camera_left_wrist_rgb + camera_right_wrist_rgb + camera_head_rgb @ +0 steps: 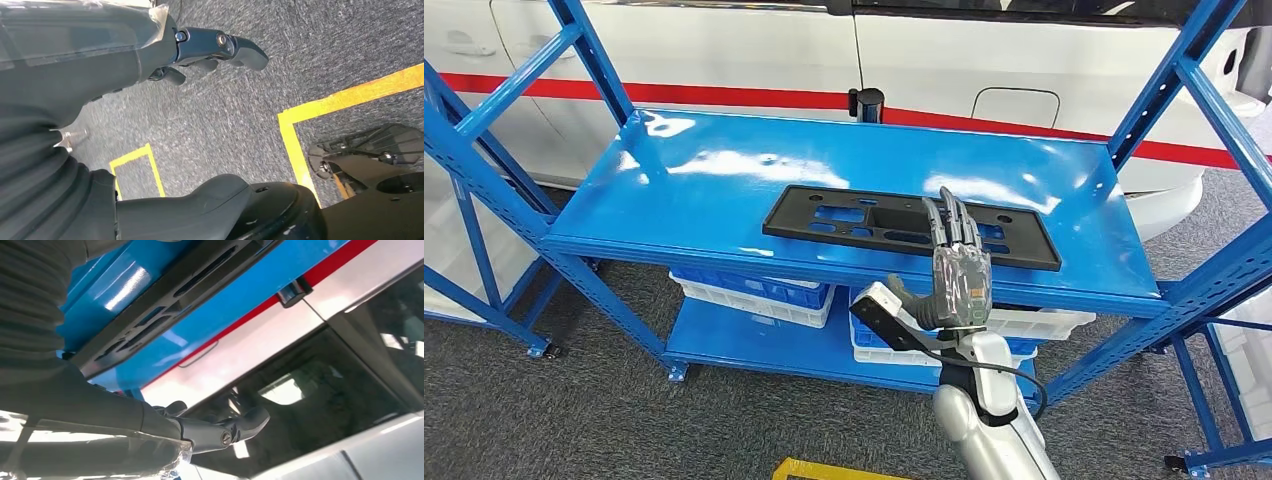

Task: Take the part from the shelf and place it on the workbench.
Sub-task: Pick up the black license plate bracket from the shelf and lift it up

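Observation:
A long flat black plastic part (864, 222) with several cut-outs lies on the blue shelf top (724, 170), near its front edge. My right hand (959, 265) is raised in front of the shelf, fingers straight and pointing up, fingertips over the part's right portion, holding nothing. In the right wrist view the part (165, 300) runs along the blue shelf beyond the thumb (220, 427). My left hand (210, 47) hangs over grey carpet with its fingers only slightly bent and nothing in them.
Blue shelf uprights (1184, 80) and diagonal braces frame both sides. White and blue crates (754, 290) sit on the lower shelf. A white car with a red stripe (1024, 60) stands behind the shelf. Yellow floor tape (295, 135) marks the grey carpet.

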